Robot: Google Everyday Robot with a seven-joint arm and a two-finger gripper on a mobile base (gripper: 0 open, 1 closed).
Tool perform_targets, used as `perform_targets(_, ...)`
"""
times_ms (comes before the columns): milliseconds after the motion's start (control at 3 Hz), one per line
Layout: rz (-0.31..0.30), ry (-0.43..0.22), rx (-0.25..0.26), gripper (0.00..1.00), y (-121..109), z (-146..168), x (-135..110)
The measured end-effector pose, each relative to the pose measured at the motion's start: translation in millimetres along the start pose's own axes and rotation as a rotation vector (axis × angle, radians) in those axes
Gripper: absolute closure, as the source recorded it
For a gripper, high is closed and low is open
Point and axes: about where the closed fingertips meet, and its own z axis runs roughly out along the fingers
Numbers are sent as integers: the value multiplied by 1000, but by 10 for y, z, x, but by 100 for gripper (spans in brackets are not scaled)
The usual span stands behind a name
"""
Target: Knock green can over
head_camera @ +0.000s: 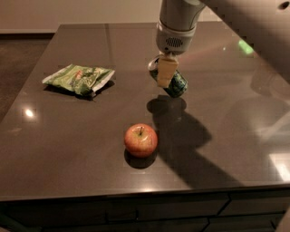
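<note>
One raised camera looks down across the table (68,136), pincer (165,78) upper-centre.

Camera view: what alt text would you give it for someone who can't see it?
A robot arm's gripper is opening to release a green can, tilted just above a dark table. A red apple sits nearer the front edge. A green-and-white snack bag lies flat at the picture's left.

A dark glossy table (68,149) under warm light, pale wall (68,13) behind, dim floor (18,59) at left.
</note>
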Motion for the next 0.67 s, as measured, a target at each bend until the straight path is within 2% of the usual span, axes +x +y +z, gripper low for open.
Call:
perform_targets(333, -33, 22, -31, 23, 73, 80, -34)
perform_targets(667, -83, 17, -86, 0, 208, 141, -99)
